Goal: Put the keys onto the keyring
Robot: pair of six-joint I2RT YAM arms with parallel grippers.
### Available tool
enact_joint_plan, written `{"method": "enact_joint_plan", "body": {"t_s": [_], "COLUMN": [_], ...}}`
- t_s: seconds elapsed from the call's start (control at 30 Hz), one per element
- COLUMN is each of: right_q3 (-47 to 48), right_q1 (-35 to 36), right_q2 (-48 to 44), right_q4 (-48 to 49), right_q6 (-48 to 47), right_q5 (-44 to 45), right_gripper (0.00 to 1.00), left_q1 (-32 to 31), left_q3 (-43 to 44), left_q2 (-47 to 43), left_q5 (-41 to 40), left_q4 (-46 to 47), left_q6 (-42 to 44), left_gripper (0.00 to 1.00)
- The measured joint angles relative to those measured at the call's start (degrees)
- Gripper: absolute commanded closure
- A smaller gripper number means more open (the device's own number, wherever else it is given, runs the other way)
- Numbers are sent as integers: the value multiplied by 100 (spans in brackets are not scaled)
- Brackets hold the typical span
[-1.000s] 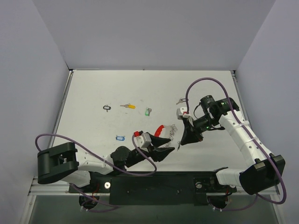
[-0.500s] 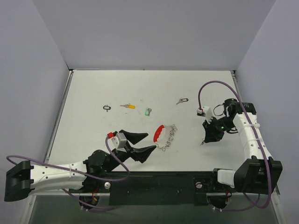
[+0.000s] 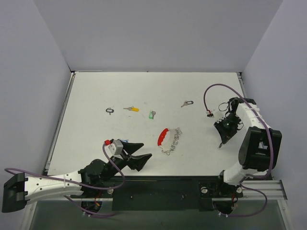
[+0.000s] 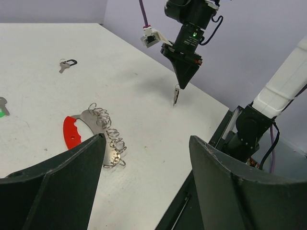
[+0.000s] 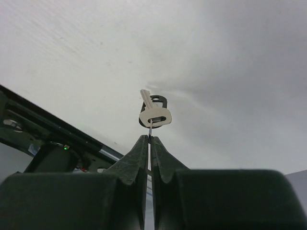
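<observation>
Top external: left pincer [image 3: 146,150] has released the keyring [image 3: 168,139] and retreated near-left of it, jaws spread.
Left wrist: keyring [image 4: 91,125] lies free on the table [image 4: 144,110].
Right wrist: right pincer [image 5: 149,140], clenched on a key [image 5: 154,114], has withdrawn well right of the keyring; threading must restart.

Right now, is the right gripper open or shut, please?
Shut: the right gripper holds a small silver key at its tip, jaws pressed together.

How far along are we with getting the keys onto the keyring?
Done: nothing; the keyring lies with no key on its loops. In hand: the right claw is shut on one key, apart from the ring; the left claw is open and empty. Left: threading that key, then the yellow-tagged key, the green-tagged key, a black-tagged key and another farther right, all lying loose.
</observation>
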Motion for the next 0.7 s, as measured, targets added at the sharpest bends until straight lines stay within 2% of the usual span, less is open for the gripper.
{"method": "enact_joint_plan", "body": {"t_s": [0.47,0.7], "right_q3": [1082,1443], "right_q1": [1104,1397], "right_q2": [1670,2090], "right_q4": [575,640], "right_q6": [872,1123], "right_q5": [726,776], "right_gripper": [100,100], "left_q1": [2,0], "left_q3": [-216,-221], "left_q2": [-1167,-1611], "left_q5": [-146,-212], "left_q4": [-675,-994], "left_q6": [-175,-234], "left_gripper": [20,20]}}
